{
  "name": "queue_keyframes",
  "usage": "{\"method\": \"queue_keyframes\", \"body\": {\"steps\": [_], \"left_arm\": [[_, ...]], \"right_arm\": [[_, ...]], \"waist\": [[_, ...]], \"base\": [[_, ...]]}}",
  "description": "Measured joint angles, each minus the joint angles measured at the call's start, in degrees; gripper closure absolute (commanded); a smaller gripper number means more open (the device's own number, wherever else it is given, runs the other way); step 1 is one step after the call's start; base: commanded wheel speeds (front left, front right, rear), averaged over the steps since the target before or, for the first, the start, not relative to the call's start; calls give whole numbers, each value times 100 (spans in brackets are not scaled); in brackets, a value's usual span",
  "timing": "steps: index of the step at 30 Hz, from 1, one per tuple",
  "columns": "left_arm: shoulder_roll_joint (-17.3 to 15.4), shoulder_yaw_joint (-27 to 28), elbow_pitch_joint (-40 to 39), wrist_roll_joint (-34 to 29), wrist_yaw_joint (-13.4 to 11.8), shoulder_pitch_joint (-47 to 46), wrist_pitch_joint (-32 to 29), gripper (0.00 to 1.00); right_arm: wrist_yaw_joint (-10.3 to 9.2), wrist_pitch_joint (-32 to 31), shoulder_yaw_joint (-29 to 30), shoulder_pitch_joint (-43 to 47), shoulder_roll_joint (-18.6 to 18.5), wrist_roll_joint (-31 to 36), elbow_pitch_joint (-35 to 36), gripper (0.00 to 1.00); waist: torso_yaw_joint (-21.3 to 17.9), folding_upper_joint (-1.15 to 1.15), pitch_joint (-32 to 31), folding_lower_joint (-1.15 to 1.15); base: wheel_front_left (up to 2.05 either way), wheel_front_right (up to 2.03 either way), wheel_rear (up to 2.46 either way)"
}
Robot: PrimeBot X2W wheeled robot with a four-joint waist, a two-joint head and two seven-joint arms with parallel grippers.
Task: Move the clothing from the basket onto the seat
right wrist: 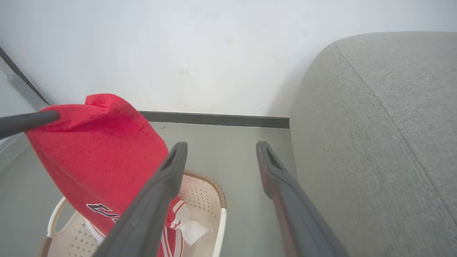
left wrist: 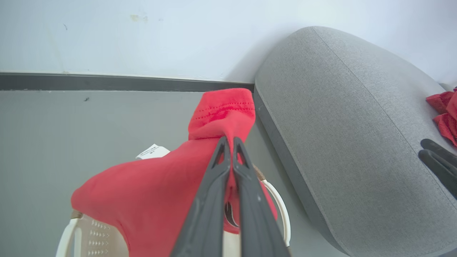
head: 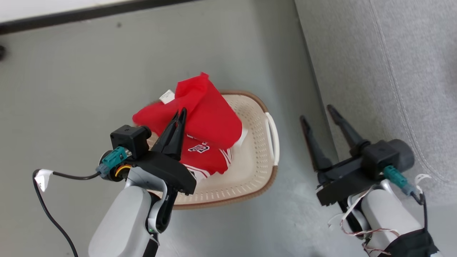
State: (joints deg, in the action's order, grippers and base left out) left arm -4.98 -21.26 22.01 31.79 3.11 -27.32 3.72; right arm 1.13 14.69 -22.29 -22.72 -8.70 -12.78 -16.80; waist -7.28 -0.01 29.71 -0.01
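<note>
Above the basket (head: 250,171), the left gripper (head: 180,114) pinches a red garment (head: 210,117); the seat (head: 375,53) lies right of the basket, apparently nearer the spread, empty right gripper (head: 317,114).

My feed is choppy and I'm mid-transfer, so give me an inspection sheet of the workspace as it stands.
Surface: grey floor, small dark speck near the wall.
Job's things: red garment lifted above the basket; more red clothing lies in it; seat right of the basket, another red piece on it.
Clutter: white scrap in the basket.
Grippers: left gripper fingers shut on the red garment; right gripper open, empty, between basket and seat.
Cables: black cable loops from left wrist; thin wires at right wrist.
Surroundings: white wall, dark skirting.
</note>
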Motion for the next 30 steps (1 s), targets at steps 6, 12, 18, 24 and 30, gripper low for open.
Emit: {"method": "queue_keyframes", "body": {"steps": [6, 12, 18, 24, 30], "left_arm": [[33, -79, 3, 10, 52, 44, 94, 100], [38, -156, 27, 37, 97, 250, 100, 100], [52, -275, 23, 37, 101, 376, 100, 100], [73, -399, -125, 37, 100, 653, 91, 100], [78, -570, -591, 32, 99, 928, 54, 100]], "right_arm": [[301, 0, -459, 0, 153, 187, -38, 0], [453, 0, -990, 2, 321, 274, -218, 0], [531, 0, -1355, 41, 367, 271, -397, 0], [546, 0, -1683, 297, 414, 216, -455, 0], [554, 0, -1762, 390, 417, 162, -452, 0]], "waist": [[345, 0, -519, 0], [621, 0, -1062, -1], [832, 0, -1609, -1], [1004, 1, -2137, -1], [1164, 1, -2546, -1]], "base": [[0, 0, 0], [0, 0, 0], [0, 0, 0], [0, 0, 0], [0, 0, 0]]}}
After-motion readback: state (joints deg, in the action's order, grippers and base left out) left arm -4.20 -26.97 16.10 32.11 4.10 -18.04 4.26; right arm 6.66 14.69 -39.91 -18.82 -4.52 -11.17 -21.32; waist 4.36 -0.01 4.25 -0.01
